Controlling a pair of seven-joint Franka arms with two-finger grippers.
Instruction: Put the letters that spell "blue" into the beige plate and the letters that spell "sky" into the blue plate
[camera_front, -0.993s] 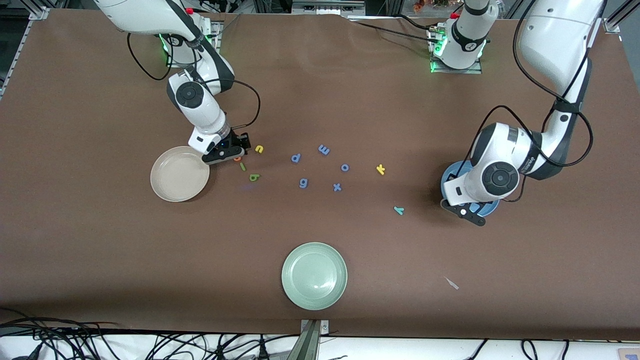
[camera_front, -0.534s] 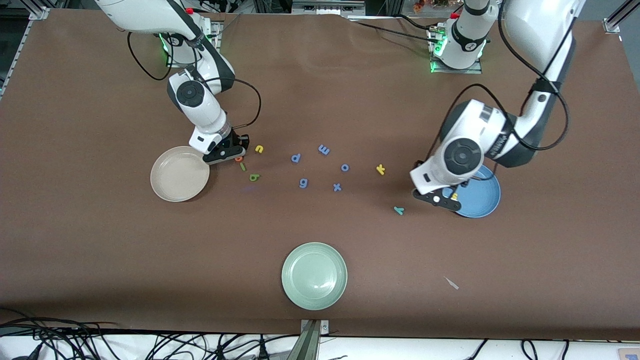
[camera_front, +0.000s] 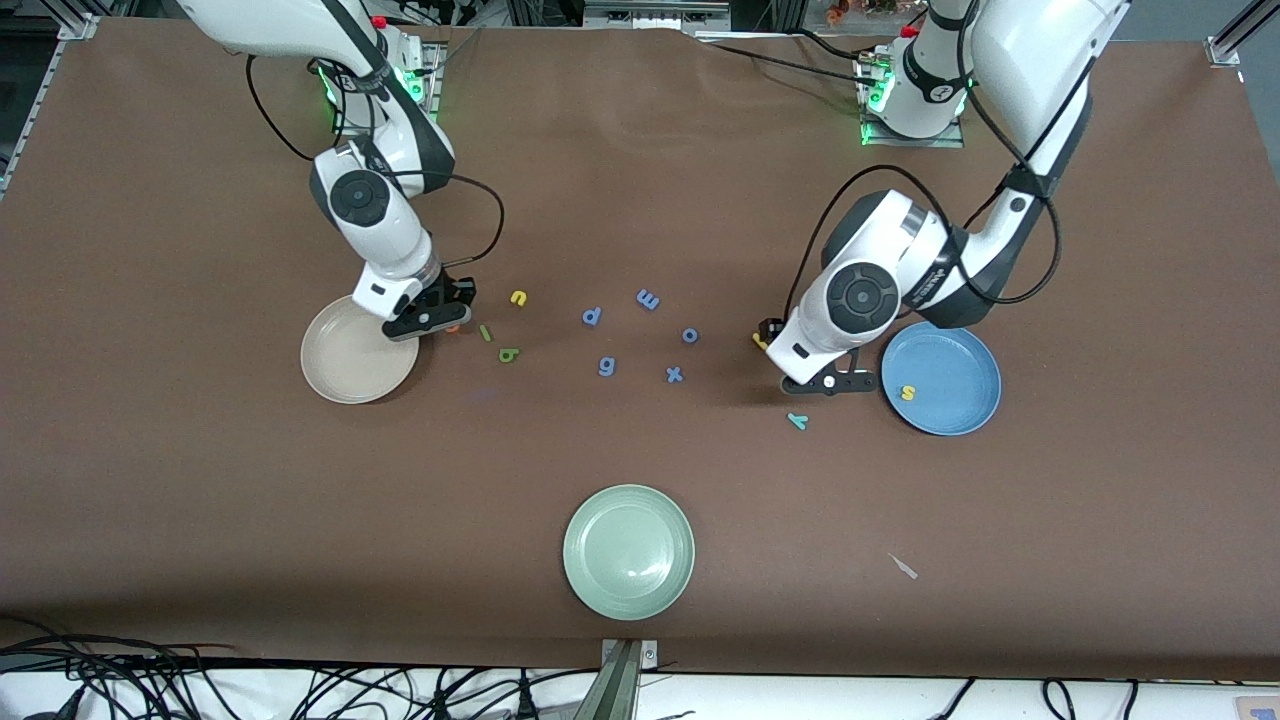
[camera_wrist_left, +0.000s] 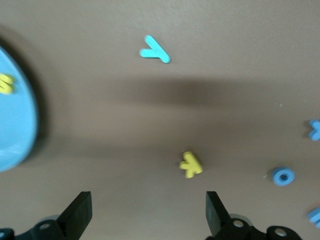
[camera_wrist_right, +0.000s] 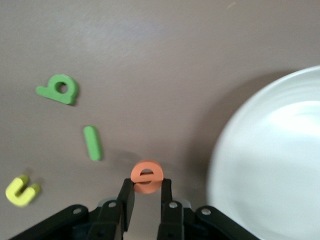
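The orange e (camera_wrist_right: 147, 176) sits pinched in the jaws of my right gripper (camera_wrist_right: 146, 192), over the table (camera_front: 200, 520) just beside the rim of the beige plate (camera_front: 345, 365). On the table close by lie the green l (camera_front: 485, 333), the dark green b (camera_front: 509, 354) and the yellow u (camera_front: 518, 297). Toward my left arm's end, the yellow s (camera_front: 908, 392) lies in the blue plate (camera_front: 955, 405). My left gripper (camera_wrist_left: 145, 212) hangs with jaws wide over the yellow k (camera_wrist_left: 190, 165); the teal y (camera_front: 797, 420) lies near the blue plate. Blue letters p (camera_front: 592, 316), m (camera_front: 648, 298), o (camera_front: 690, 335), g (camera_front: 607, 367) and x (camera_front: 675, 375) are scattered between, with a pale green plate (camera_front: 590, 580) nearest the front camera.
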